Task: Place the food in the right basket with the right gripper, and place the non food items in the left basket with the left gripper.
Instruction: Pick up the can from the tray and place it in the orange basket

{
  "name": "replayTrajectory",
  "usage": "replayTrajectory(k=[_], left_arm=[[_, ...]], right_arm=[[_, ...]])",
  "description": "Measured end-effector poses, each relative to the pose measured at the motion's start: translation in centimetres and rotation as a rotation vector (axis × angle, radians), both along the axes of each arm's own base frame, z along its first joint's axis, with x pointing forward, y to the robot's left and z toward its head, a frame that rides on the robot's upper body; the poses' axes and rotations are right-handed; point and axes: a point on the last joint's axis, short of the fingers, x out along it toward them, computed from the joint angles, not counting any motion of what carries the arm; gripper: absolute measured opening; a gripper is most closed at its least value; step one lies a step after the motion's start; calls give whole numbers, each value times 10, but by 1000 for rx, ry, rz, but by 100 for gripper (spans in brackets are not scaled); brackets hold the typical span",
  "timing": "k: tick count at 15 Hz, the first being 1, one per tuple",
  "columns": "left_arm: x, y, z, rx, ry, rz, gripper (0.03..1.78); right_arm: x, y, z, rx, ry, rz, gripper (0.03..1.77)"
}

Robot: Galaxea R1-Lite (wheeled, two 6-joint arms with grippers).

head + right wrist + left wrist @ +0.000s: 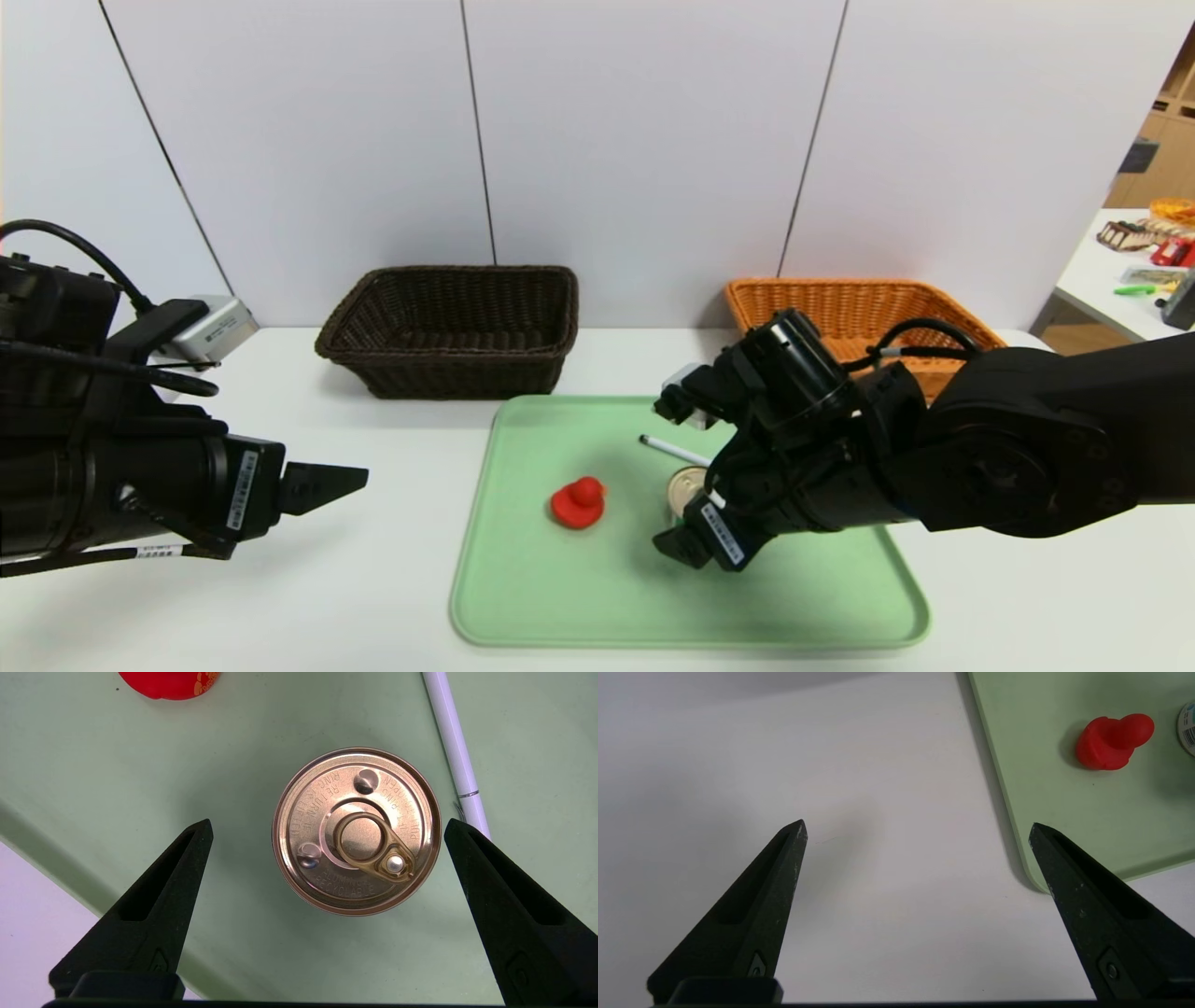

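Right pincer [327, 828] spread above the tin can [357, 831]
Can upright on the green tray [560, 597] — left pincer [917, 830] spread over the counter [878, 765], idle

Head view: right gripper [695, 523] and its arm cover most of the tin can [684, 485], only a sliver of gold lid shows; label hidden. Pen [674, 451] runs under the arm, its 4 o'clock end hidden. Arm also blocks the orange basket [840, 303] near rim. Left gripper [322, 485]: only one finger shows. Items on the side table [1102, 271] at 3 o'clock too small to identify. Right wrist view: red duck [170, 683] cut off by the frame edge, pen partly behind a finger [509, 905]. Left wrist view: can [1188, 728] clipped at the edge, duck's beak unseen.
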Motion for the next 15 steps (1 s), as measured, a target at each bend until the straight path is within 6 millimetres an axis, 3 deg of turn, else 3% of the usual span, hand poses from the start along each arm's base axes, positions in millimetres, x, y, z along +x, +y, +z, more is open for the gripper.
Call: replayTrajectory(k=[15], left_arm=[[-4, 1, 1, 4, -11, 4, 169]], right_arm=[[12, 5, -15, -33, 26, -41, 171]])
